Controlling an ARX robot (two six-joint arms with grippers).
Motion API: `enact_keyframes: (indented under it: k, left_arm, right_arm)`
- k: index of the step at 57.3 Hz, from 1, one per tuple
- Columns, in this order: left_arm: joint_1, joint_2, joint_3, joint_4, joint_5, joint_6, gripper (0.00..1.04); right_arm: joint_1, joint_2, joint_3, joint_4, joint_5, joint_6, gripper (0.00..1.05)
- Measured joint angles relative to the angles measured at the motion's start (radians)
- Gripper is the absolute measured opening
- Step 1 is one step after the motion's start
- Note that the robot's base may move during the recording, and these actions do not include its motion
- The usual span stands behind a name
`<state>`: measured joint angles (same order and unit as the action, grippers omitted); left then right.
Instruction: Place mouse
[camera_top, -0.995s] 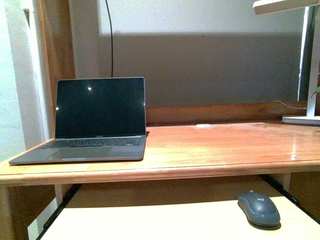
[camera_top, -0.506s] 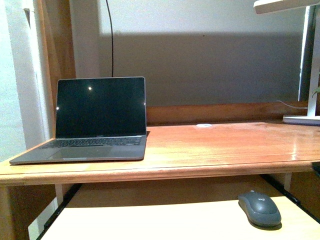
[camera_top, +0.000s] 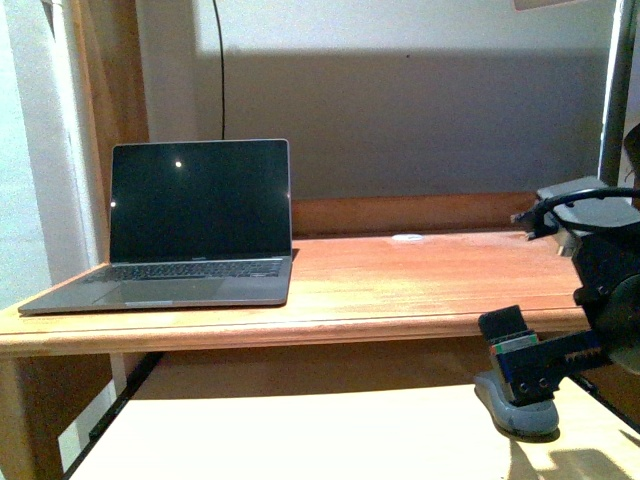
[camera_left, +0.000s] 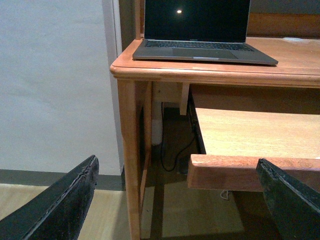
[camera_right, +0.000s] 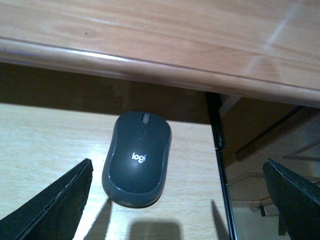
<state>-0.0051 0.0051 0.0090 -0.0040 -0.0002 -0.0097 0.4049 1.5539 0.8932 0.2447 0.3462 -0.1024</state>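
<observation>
Item: mouse (camera_right: 137, 157), dark grey, oval dome, pale logo (camera_right: 139, 158) on the back, scroll wheel (camera_right: 145, 118) at the far end.
Location: lay flat on the pale pull-out shelf (camera_right: 45, 135) below the desk top (camera_top: 400, 280), toward the robot's right and near the dark rail (camera_right: 219, 150) at that edge of the shelf; its wheel end sat just under the desk's front lip.
Right gripper (camera_right: 177, 165): spread wide and holding nothing, poised above the mouse; the mouse lay nearer one finger than the other, and no contact was visible.
Left gripper (camera_left: 177, 160): also spread and empty, low at the desk's left corner, well apart from the mouse.
Other stock: laptop (camera_top: 190, 225), lid up and screen dark, on the left of the desk top.
Weight (judged): light, an easy one-gripper lift.
Stiffness (judged): rigid plastic shell, so no give under the pads.
Surface (judged): smooth and curved; likely to squirt out if pinched on the dome.
Fragility (judged): sturdy, though the buttons and wheel would not welcome pressure.
Hold point (judged): the two long flanks at mid-length, low toward the base, with the jaws centred first.
Caution (judged): the desk lip overhung the wheel end, so a lift would need to clear it.
</observation>
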Motion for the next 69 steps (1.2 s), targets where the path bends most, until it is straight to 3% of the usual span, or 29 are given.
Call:
enact_keyframes:
  k: [26,59,69]
  left_arm:
    - [0.0,0.0,0.0,0.0,0.0,0.0,0.97]
    - [0.0,0.0,0.0,0.0,0.0,0.0,0.97]
    - [0.0,0.0,0.0,0.0,0.0,0.0,0.97]
  right_arm:
    - [0.056,0.2,0.151,-0.077,0.036,0.065,1.04]
    - [0.013,0.354,0.252,-0.108,0.035,0.144,1.04]
    - [0.002,0.376,0.273,-0.103,0.016,0.159,0.71]
